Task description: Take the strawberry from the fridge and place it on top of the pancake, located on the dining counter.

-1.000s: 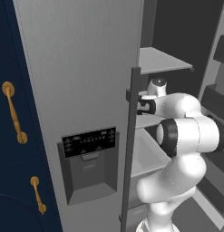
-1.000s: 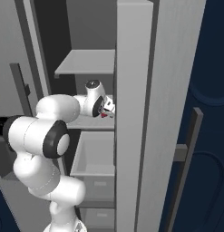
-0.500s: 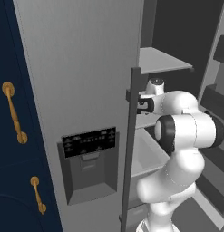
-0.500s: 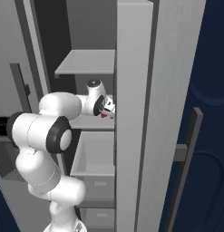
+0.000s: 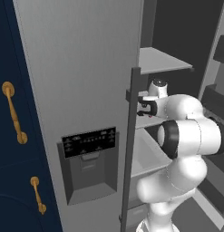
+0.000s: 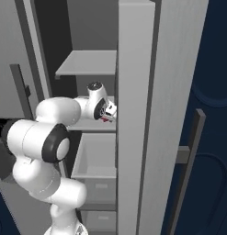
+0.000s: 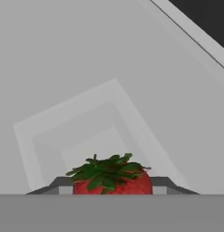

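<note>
Pinching: strawberry (image 7: pixel 112 180), at 6 o'clock in my hand view, between my claw (image 7: pixel 112 189) tips on the fridge shelf (image 6: pixel 94 125). Next, I judge: lift, withdraw clear of the fridge (image 5: pixel 81 86).

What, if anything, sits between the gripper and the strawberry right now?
Nothing visible. In the hand view the strawberry sits right between the two fingertips, with only bare grey shelf beyond it. The right base view shows the gripper over the fridge shelf with a bit of red at its tip.
</note>
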### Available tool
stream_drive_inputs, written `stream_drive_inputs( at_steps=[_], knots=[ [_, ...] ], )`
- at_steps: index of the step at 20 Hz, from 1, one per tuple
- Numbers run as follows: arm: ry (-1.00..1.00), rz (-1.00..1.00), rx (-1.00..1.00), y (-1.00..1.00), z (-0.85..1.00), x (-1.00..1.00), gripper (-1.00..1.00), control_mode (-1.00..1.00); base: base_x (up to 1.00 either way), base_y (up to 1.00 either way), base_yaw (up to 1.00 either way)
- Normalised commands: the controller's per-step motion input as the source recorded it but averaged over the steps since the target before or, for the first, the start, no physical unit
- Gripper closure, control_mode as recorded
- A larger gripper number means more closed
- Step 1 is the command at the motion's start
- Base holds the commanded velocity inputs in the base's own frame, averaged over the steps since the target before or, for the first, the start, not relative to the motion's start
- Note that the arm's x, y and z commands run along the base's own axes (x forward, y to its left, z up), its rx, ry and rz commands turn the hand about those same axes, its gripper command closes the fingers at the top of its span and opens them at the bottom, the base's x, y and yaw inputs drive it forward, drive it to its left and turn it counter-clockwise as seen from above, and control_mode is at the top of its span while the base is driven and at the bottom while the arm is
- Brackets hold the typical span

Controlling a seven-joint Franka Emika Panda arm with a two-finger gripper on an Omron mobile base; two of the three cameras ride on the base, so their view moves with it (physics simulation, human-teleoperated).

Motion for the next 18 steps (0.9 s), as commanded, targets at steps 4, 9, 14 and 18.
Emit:
stream_drive_inputs(
  at_steps=[4,9,14,18],
  knots=[
    [-0.06,0.00,0.00,0.00,-0.02,-0.98,1.00,-1.00,0.00,0.00,0.00],
    [0.01,0.02,0.02,0.05,0.30,-1.00,1.00,-1.00,0.00,0.00,0.00],
    [0.10,0.03,0.00,0.15,0.85,-1.00,1.00,-1.00,0.00,0.00,0.00],
    [0.04,0.04,0.00,0.11,0.71,-1.00,1.00,-1.00,0.00,0.00,0.00]
  ],
)
